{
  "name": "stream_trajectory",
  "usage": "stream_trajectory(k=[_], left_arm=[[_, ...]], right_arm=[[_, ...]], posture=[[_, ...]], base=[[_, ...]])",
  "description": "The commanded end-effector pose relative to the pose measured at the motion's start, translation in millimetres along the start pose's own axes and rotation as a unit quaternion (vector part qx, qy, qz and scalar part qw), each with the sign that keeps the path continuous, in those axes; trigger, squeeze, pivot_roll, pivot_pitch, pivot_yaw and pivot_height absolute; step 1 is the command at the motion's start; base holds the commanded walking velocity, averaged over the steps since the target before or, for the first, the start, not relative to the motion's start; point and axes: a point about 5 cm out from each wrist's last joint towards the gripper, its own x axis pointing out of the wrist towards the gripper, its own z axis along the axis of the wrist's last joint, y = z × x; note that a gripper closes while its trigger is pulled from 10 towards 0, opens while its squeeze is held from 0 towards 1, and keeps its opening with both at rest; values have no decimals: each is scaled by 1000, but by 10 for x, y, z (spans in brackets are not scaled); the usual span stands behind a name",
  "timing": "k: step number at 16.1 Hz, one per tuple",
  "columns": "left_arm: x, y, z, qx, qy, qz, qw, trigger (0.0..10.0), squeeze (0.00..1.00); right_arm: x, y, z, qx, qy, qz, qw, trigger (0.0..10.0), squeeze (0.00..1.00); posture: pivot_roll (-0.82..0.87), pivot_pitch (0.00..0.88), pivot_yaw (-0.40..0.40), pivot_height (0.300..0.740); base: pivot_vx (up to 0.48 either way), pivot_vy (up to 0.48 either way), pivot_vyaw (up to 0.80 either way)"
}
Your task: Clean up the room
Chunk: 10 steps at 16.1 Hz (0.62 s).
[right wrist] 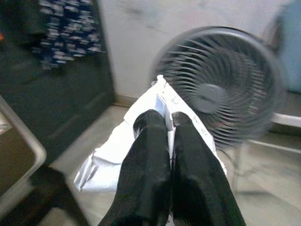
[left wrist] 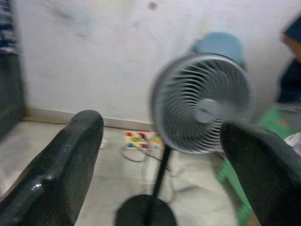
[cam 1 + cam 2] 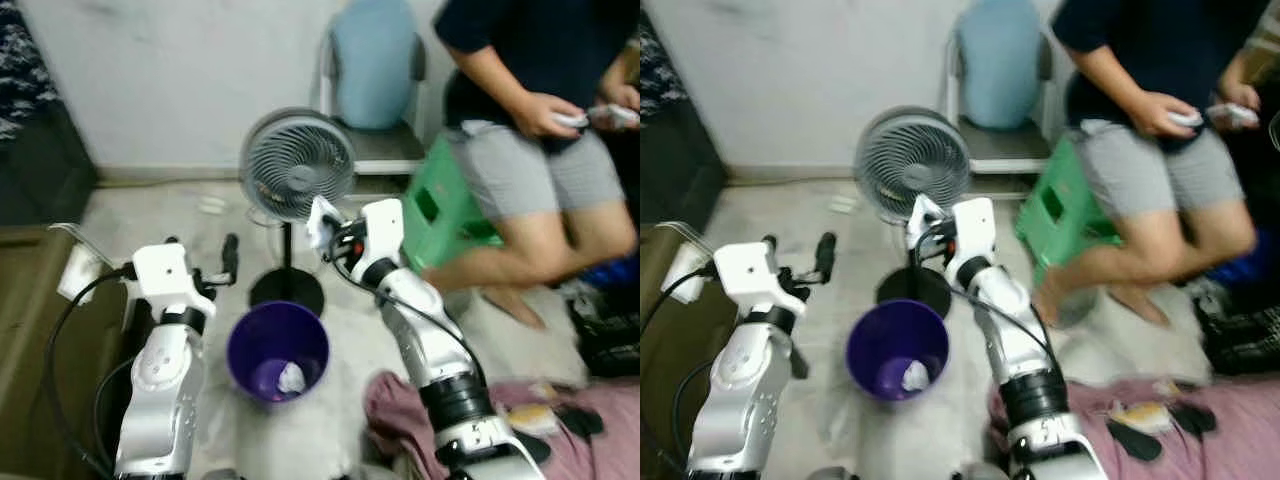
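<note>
A purple bin [image 3: 278,345] stands on the floor between my arms, with a crumpled white scrap [image 3: 291,378] inside. My right gripper [image 3: 320,225] is raised beyond the bin's far right rim, in front of the fan, and is shut on a white piece of paper [image 1: 110,157]. The right wrist view shows the two black fingers [image 1: 148,141] pressed together with the paper spreading out under them. Left of the bin, my left gripper [image 3: 200,252] is held up, open and holding nothing; its fingers [image 2: 70,155] are spread wide in the left wrist view.
A grey standing fan [image 3: 297,165] with a black round base [image 3: 287,292] is just behind the bin. A person [image 3: 540,150] sits on a green stool [image 3: 445,215] at the right. Pink cloth [image 3: 400,405] lies at the lower right. A dark cabinet [image 3: 35,160] stands at the left.
</note>
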Motion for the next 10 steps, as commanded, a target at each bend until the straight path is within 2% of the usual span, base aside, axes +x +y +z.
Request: stream_trajectory(k=[1, 5, 10], left_arm=[[-12, 12, -14, 4, 5, 7, 1000, 10000, 0], [-9, -5, -16, 5, 5, 4, 1000, 10000, 0], [-21, -52, -6, -13, 0, -17, 1000, 10000, 0]], right_arm=[[27, 46, 70, -6, -13, 7, 1000, 10000, 0], [26, 34, 63, -5, -11, 6, 1000, 10000, 0], [31, 14, 59, -1, -9, 0, 1000, 10000, 0]], posture=[[-30, 0, -62, 740], [-26, 0, -63, 740], [-26, 0, -67, 740]], base=[[0, 0, 800], [0, 0, 800], [0, 0, 0]])
